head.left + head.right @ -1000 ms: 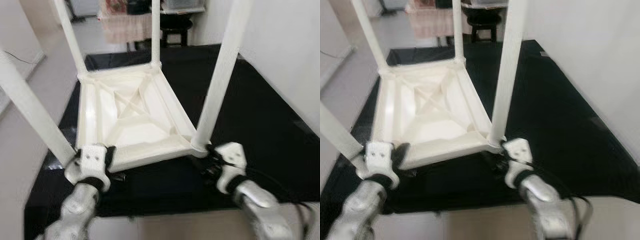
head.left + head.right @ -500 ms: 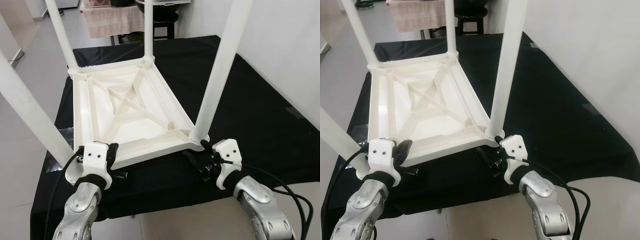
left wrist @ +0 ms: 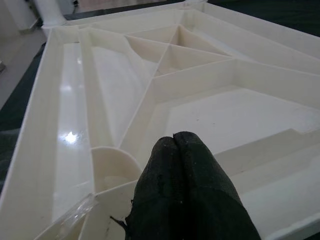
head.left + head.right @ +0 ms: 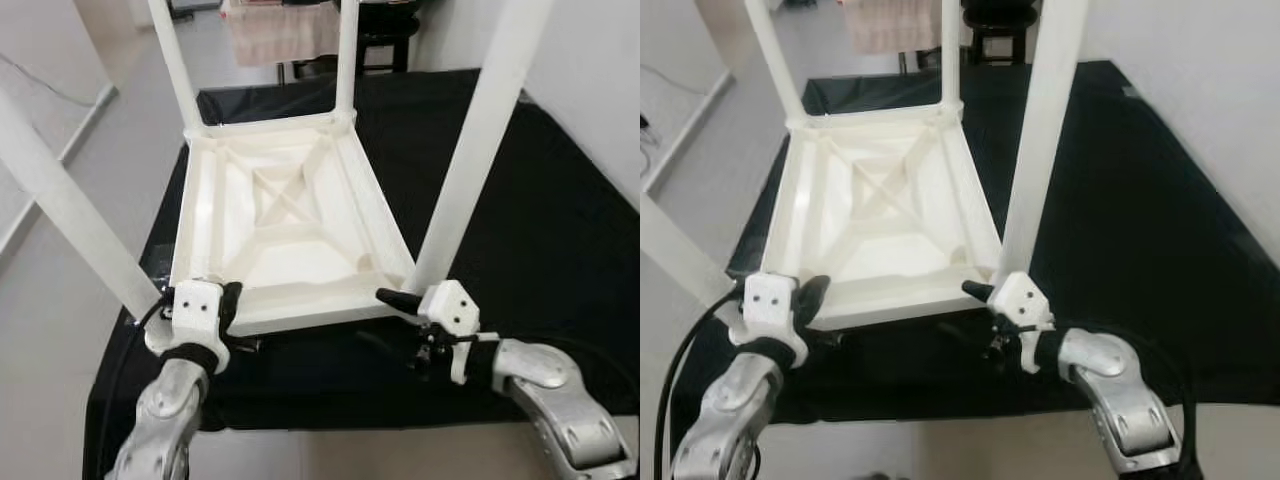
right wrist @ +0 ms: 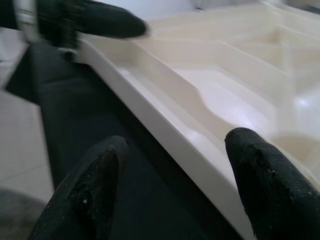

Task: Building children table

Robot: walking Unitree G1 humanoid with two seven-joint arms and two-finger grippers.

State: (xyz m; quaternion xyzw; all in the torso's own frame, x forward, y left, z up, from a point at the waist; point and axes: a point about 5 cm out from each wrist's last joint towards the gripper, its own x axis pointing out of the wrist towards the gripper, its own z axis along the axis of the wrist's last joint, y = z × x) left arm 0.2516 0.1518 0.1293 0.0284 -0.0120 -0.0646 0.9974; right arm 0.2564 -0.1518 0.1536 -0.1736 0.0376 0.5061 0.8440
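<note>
**Left claw pinched shut at the near rim, right claw spread wide at the corner**

Your left claw (image 4: 228,300) sits in the lower left of the left eye view, against the near left corner of the upturned children's table (image 4: 285,215). In the left wrist view its two black fingertips (image 3: 186,150) are pressed together with no gap, lying over the table's near rim and pointing across the ribbed underside; nothing shows between them.

Your right claw (image 5: 175,165) is in the lower right of the left eye view, at the near right corner just below the foot of the near right leg (image 4: 470,160). Its fingers stand wide apart. In the right wrist view one finger (image 5: 262,180) lies on the cream tray side of the rim and the other finger (image 5: 92,182) lies over the black cloth, so the rim runs between them. You cannot tell from these views whether either finger touches the plastic.

The table is cream plastic and lies upside down on the counter (image 4: 560,220), which is covered in black cloth. Its four legs point upward out of the frame, and a crossed rib pattern fills the centre of its underside. The near left leg (image 4: 75,215) slants up toward the upper left. Light floor (image 4: 50,320) runs along the left of the frame, and a dark stool (image 4: 995,25) stands beyond the counter at the top.
</note>
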